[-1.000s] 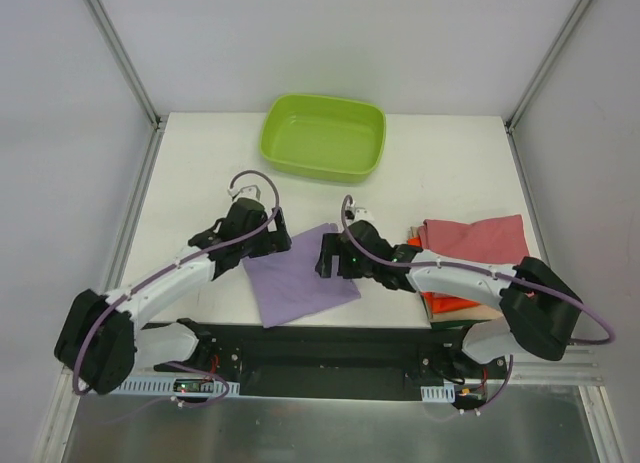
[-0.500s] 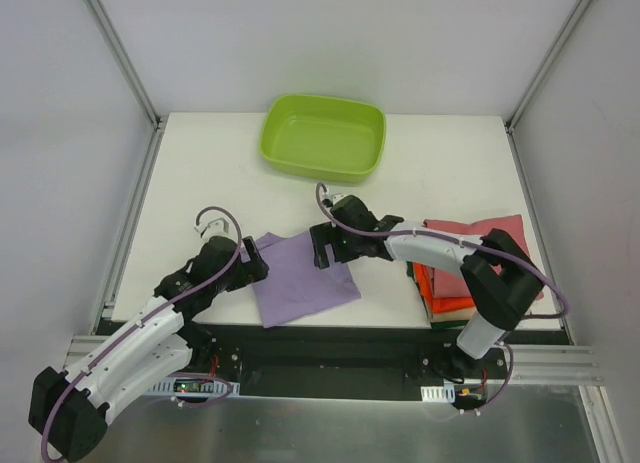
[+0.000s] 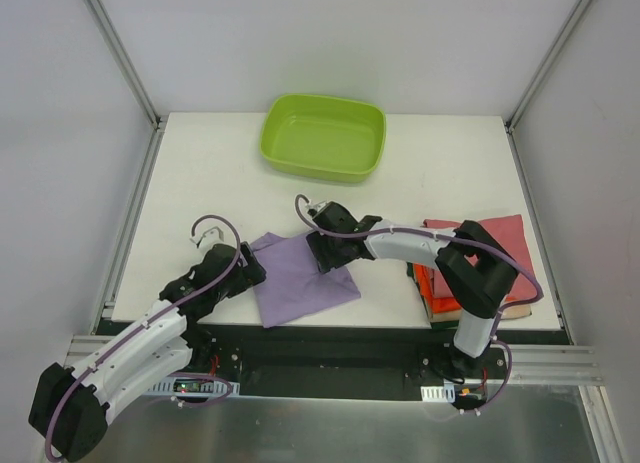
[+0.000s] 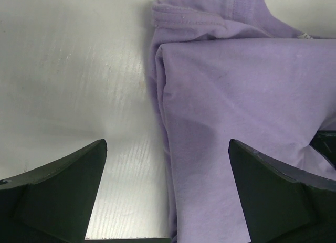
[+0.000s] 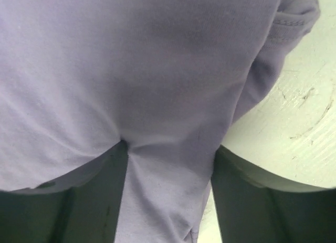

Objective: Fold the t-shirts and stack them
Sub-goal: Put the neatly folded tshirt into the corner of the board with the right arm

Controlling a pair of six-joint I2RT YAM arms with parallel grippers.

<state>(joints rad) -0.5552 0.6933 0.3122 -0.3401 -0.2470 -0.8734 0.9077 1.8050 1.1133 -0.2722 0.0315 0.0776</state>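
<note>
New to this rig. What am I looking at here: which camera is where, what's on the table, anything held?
Two robot arms are bolted at the near edge of a white table. The overhead picture looks down from behind them: left arm, right arm. The other two pictures come from a camera on each wrist; the dark wedges at the bottom are that arm's own jaws. On the table lie a folded lilac t-shirt, a lime-green tub, and at the right a folded rose-red shirt on an orange shirt. The left jaws stand wide open beside the lilac t-shirt's edge, holding nothing. The right jaws straddle bunched lilac cloth; whether they grip it yet I cannot tell.
</note>
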